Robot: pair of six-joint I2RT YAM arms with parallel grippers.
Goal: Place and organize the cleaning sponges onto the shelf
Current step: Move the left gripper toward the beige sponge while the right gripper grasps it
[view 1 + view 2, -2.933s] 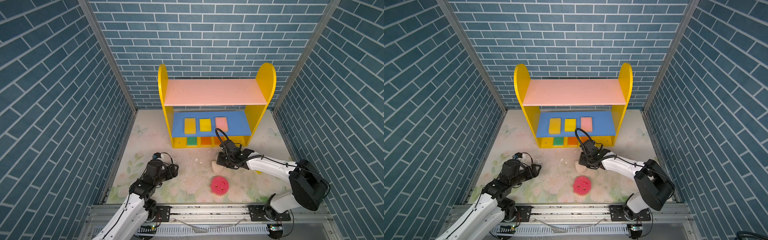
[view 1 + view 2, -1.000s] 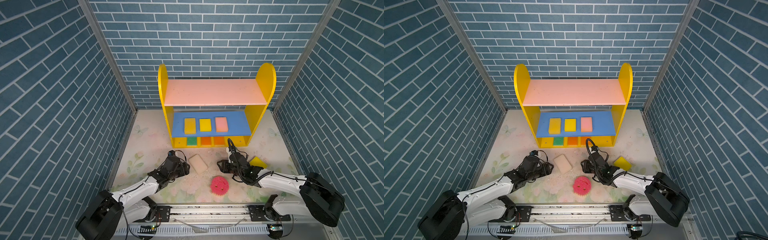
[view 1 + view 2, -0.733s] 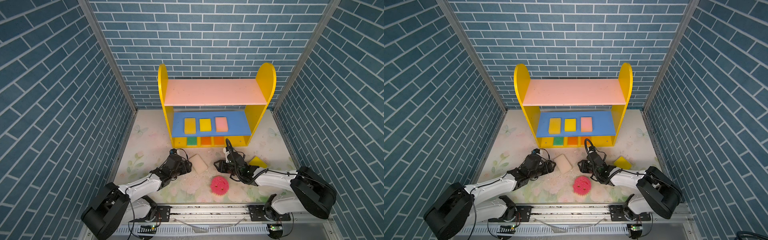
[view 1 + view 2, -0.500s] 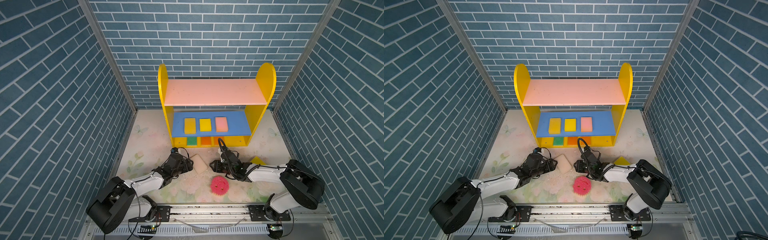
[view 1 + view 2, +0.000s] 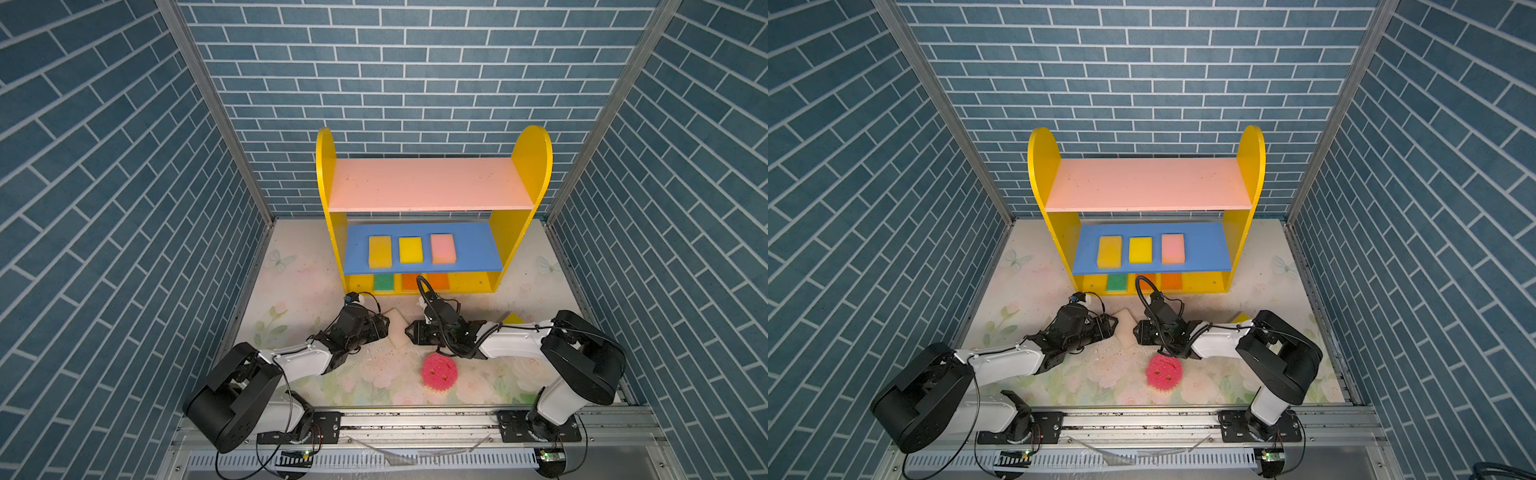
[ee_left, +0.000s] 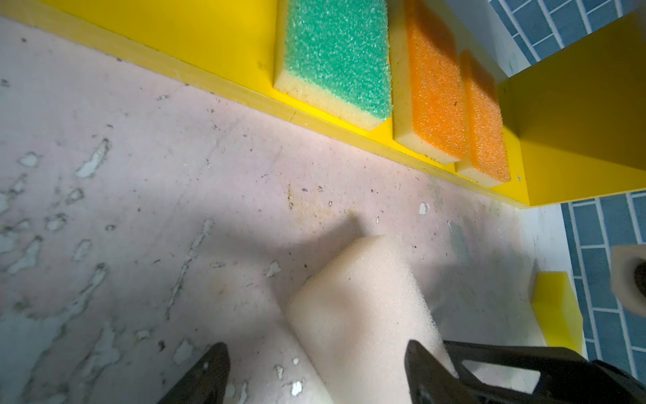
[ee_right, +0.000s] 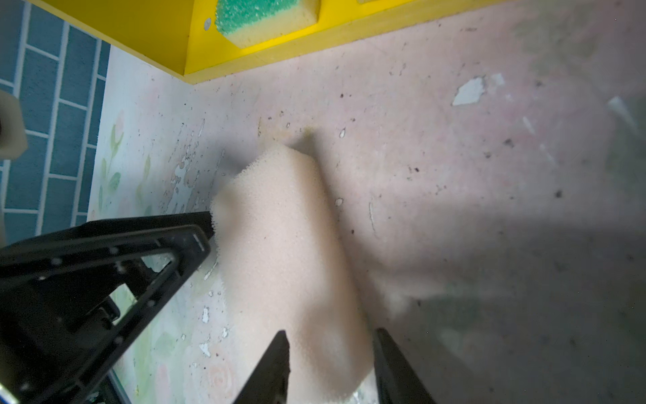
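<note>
Both my claws are at the cream sponge on the floor, just in front of the shelf
My left claw is wide, with the sponge between its tips; one tip touches it and one is apart. My right claw is narrow and is still closing at the other end of the sponge. The blue board holds three sponges in a row, and the yellow base holds a green sponge and two orange ones. The round pink sponge lies near my right arm, and a yellow sponge peeks out behind it
</note>
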